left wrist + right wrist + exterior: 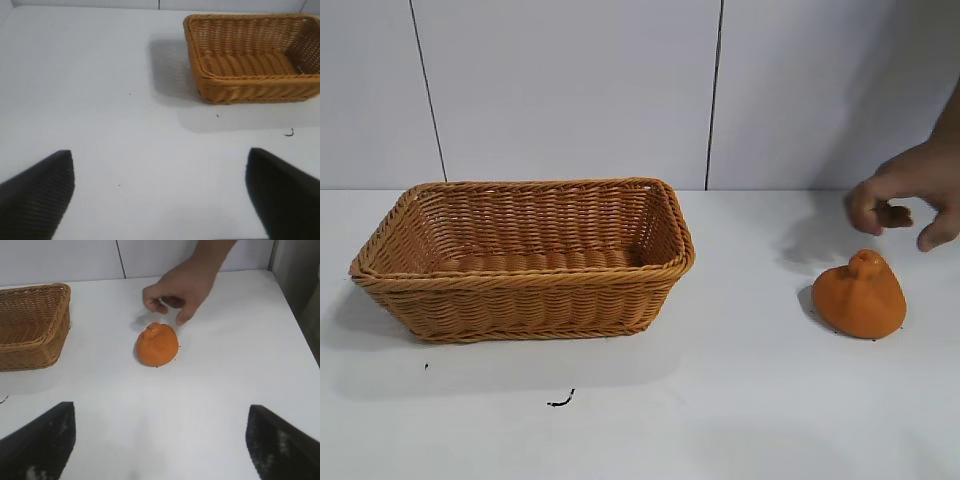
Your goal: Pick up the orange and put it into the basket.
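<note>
Orange fruit (860, 295) sits alone on the white bench (720, 400), well apart from the basket (525, 262). The orange is at the right side of the exterior view and the basket is at the left. The fruit rests on its wide, flat bottom with its knobby top pointing up, so it stays put and does not roll.

A person's hand (910, 195) hangs just above and behind the orange. Its fingers are curled and not touching the fruit. It looks as if the hand is there to set the orange in place, but that is only a guess.

The basket stands upright with its open side up. Nothing can be seen inside it, so there is lots of room for the fruit. Its sides lean outward, which should make dropping something in easy.

The right tool (160, 450) is high over the bench and faces the orange. Its two dark fingers are spread wide with a big gap between them. The gap looks wide enough to go around the fruit. The left tool (160, 200) is spread wide too and holds nothing. It faces the basket from far off and seems to be waiting.

The task has not started yet. The right tool is nearer the orange, so it will likely do the picking, once the hand is out of the way.
</note>
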